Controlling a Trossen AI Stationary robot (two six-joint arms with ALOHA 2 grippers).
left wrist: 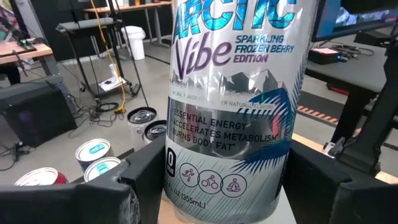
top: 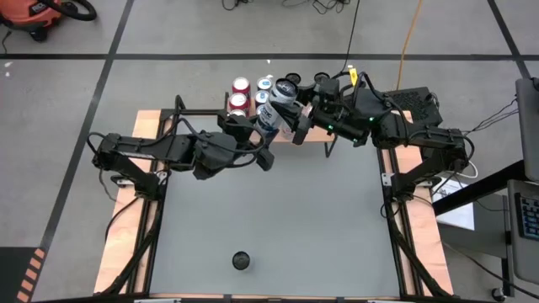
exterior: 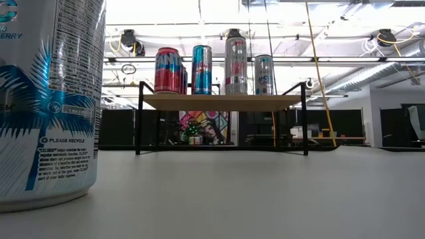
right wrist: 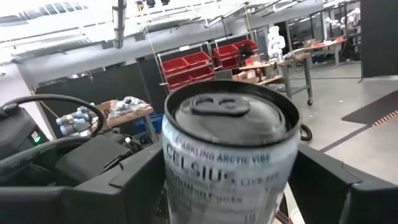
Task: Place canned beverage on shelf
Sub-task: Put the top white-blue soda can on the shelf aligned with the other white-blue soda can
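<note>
You see the can (top: 276,107) above the shelf's (exterior: 222,101) edge, tilted. Left gripper (top: 268,126) is clamped on its lower body. Right gripper (top: 296,114) straddles its top, fingers apart.

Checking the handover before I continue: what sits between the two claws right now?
A silver-blue Celsius can sits between the left claw and right claw; both wrist views show it framed by each claw's fingers, above the shelf.

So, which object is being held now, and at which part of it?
The silver-and-blue beverage can is held in the left gripper by its lower body. The right gripper's jaws flank its top, contact unclear.
</note>
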